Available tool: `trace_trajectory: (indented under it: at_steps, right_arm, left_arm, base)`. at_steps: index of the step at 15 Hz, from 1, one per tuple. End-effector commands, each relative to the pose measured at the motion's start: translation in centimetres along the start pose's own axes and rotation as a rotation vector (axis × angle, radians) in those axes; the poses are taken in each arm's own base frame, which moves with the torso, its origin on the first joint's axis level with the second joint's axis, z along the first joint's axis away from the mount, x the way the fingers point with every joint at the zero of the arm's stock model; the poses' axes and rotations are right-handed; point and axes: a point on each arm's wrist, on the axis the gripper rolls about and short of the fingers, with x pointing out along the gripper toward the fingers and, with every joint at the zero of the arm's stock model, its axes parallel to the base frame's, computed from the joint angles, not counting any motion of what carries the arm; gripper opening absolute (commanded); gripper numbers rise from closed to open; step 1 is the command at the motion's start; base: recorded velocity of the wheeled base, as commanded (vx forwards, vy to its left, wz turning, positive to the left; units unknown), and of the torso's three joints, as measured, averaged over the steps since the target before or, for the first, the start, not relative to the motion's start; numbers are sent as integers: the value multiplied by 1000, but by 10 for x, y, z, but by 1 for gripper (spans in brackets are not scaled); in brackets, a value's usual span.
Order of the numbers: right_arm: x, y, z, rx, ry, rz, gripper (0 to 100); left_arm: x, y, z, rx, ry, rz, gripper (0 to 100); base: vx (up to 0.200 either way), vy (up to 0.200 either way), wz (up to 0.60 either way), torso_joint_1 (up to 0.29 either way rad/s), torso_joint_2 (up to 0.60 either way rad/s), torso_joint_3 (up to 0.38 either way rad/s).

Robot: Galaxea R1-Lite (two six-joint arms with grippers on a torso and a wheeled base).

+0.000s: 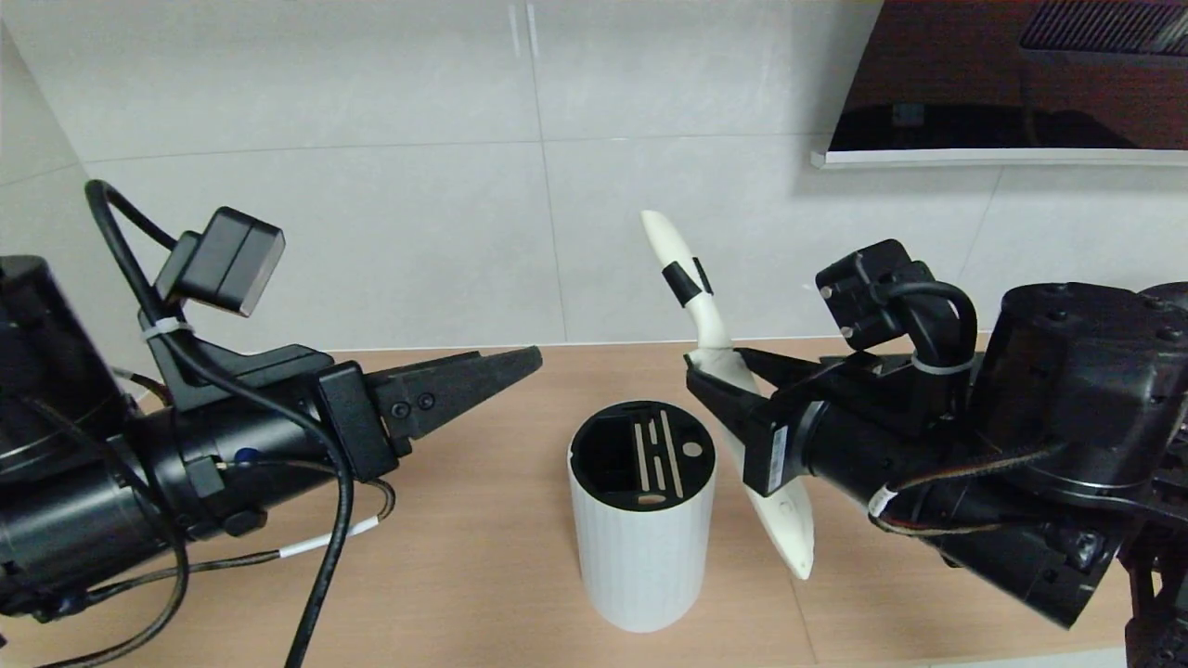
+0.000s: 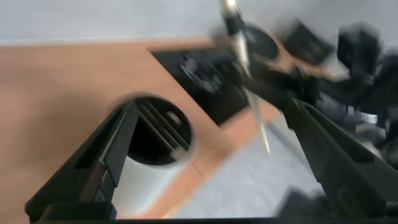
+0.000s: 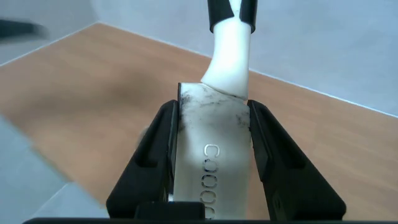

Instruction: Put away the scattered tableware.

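Clamping white knife (image 1: 784,520) by its blade, right gripper (image 1: 719,376); left gripper (image 1: 520,360) spread wide, empty

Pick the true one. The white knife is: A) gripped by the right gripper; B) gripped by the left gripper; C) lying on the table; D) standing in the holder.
A: the right gripper clamps the white knife by its blade, beside the holder.
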Motion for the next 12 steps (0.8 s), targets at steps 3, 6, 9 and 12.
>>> trace_trajectory:
  at_steps: [3,6,9,12]
  right_arm:
    - [0,26,-10,12,33,84,0]
    - [0,39,-14,50,48,126,0]
    - [-2,47,-16,54,49,152,0]
    - [-5,54,-16,77,55,182,0]
  left_arm:
    - [16,5,-13,-90,-4,-43,100]
    - [22,2,-24,-78,-25,-104,100]
    - [29,6,-30,-78,-24,-108,100]
    - [30,3,-29,-71,-46,-133,100]
  base:
    - [0,0,0,0,0,0]
    - [0,0,0,0,0,0]
    - [0,0,0,0,0,0]
    - [0,0,0,0,0,0]
